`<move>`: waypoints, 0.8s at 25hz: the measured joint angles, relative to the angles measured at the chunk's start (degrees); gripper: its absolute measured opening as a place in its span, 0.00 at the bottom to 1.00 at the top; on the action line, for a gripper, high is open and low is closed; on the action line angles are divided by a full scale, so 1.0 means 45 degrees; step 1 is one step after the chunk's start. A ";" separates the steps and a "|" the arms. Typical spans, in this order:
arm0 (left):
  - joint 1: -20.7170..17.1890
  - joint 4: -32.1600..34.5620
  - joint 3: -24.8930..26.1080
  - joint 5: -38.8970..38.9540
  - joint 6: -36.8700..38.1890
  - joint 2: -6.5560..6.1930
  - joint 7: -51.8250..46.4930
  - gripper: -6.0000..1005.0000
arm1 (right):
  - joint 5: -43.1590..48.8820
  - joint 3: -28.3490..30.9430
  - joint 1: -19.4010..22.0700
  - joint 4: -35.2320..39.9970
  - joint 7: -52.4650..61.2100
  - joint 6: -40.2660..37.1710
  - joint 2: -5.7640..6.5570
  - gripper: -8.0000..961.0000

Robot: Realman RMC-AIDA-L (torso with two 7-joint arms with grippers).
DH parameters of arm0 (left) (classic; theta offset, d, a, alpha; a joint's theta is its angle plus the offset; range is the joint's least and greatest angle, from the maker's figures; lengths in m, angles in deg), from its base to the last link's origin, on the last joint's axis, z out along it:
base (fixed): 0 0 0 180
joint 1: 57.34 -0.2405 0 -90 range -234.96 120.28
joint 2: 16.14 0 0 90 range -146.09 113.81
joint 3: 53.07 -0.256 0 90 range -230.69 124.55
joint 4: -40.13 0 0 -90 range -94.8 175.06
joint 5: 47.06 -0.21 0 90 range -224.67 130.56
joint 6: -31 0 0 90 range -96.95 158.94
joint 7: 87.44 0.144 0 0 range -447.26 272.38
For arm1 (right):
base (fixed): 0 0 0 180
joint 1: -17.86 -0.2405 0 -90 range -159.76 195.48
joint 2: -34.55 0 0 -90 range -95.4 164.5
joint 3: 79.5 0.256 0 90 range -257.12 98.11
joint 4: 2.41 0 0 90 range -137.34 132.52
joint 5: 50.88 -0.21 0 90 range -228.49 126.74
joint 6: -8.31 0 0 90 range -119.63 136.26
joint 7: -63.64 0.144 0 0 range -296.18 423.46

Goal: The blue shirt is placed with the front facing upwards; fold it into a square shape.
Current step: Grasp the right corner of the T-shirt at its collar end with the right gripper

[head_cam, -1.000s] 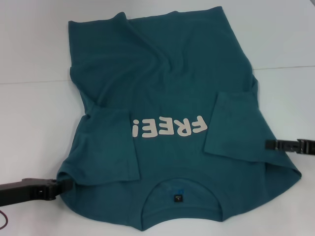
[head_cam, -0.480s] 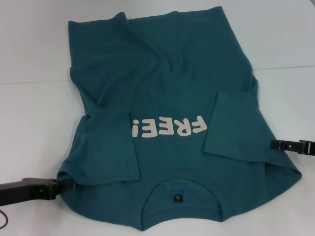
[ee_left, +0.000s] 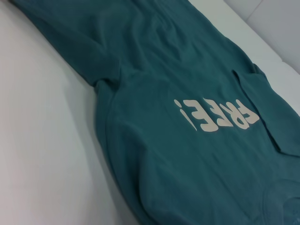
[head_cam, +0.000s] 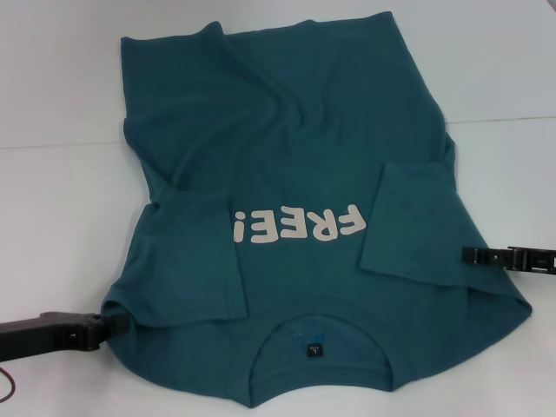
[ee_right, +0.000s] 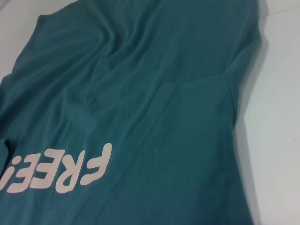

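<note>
The blue shirt lies front up on the white table, collar toward me and hem at the far side. Its cream "FREE!" print reads upside down, and a small dark label sits in the neck. Both short sleeves are folded inward, one on the left and one on the right. My left gripper touches the shirt's near-left shoulder edge. At the right side edge, my right gripper reaches just over the cloth. Both wrist views show only the shirt and table.
A seam line crosses the white table behind the shirt's middle. Bare table lies to the left and right of the shirt. A thin red cable shows at the lower left corner.
The right gripper has moved a little leftward, back onto the shirt's right edge, after drawing away half a second ago. The left gripper and the shirt have barely shifted.
</note>
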 joint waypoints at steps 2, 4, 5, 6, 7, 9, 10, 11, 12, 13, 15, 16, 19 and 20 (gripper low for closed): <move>0.0028 0.0000 0.0000 0.0000 0.0001 -0.0008 -0.0005 0.01 | 0.0072 -0.0002 -0.0060 -0.0007 0.0015 0.0026 -0.0007 0.95; 0.0051 0.0000 -0.0001 0.0000 0.0000 -0.0016 -0.0013 0.01 | 0.0089 -0.0006 -0.0079 -0.0011 0.0028 0.0028 -0.0010 0.95; 0.0053 0.0001 0.0000 0.0000 0.0000 -0.0016 -0.0014 0.01 | 0.0094 -0.0010 -0.0082 -0.0011 0.0033 0.0022 -0.0010 0.95; 0.0054 0.0001 0.0000 0.0000 -0.0003 -0.0016 -0.0016 0.01 | 0.0096 -0.0017 -0.0087 -0.0010 0.0038 0.0016 -0.0011 0.95; 0.0059 0.0000 0.0000 0.0000 -0.0007 -0.0016 -0.0017 0.01 | 0.0098 -0.0030 -0.0090 -0.0009 0.0041 0.0006 -0.0012 0.95; 0.0069 0.0000 0.0000 0.0000 -0.0016 -0.0015 -0.0031 0.01 | 0.0098 -0.0067 -0.0092 -0.0007 0.0052 -0.0010 -0.0012 0.95; 0.0073 0.0001 -0.0001 0.0000 -0.0028 -0.0014 -0.0055 0.01 | 0.0098 -0.0097 -0.0092 -0.0005 0.0058 -0.0042 -0.0010 0.95; 0.0074 0.0000 0.0000 0.0000 -0.0045 -0.0012 -0.0079 0.01 | 0.0099 -0.0113 -0.0092 -0.0003 0.0061 -0.0100 -0.0010 0.95; 0.0074 0.0000 0.0000 0.0000 -0.0045 -0.0012 -0.0079 0.01 | 0.0100 -0.0126 -0.0092 0.0003 0.0061 -0.0189 -0.0010 0.95; 0.0075 0.0000 0.0000 -0.0001 -0.0052 -0.0012 -0.0092 0.01 | 0.0106 -0.0134 -0.0091 0.0010 0.0062 -0.0335 -0.0006 0.95; 0.0076 0.0000 0.0000 0.0000 -0.0083 -0.0011 -0.0122 0.01 | 0.0120 -0.0143 -0.0089 0.0000 0.0062 -0.0616 0.0031 0.95; 0.0079 0.0001 0.0000 -0.0001 -0.0090 -0.0011 -0.0125 0.01 | 0.0128 -0.0144 -0.0085 -0.0007 0.0066 -0.0727 0.0056 0.95; 0.0096 0.0001 -0.0001 -0.0001 -0.0110 -0.0007 -0.0134 0.01 | 0.0159 -0.0136 -0.0042 0.0047 0.0081 -0.1080 0.0108 0.95; 0.0096 0.0001 -0.0001 -0.0001 -0.0111 -0.0004 -0.0134 0.01 | 0.0170 -0.0123 -0.0019 0.0100 0.0084 -0.1181 0.0110 0.95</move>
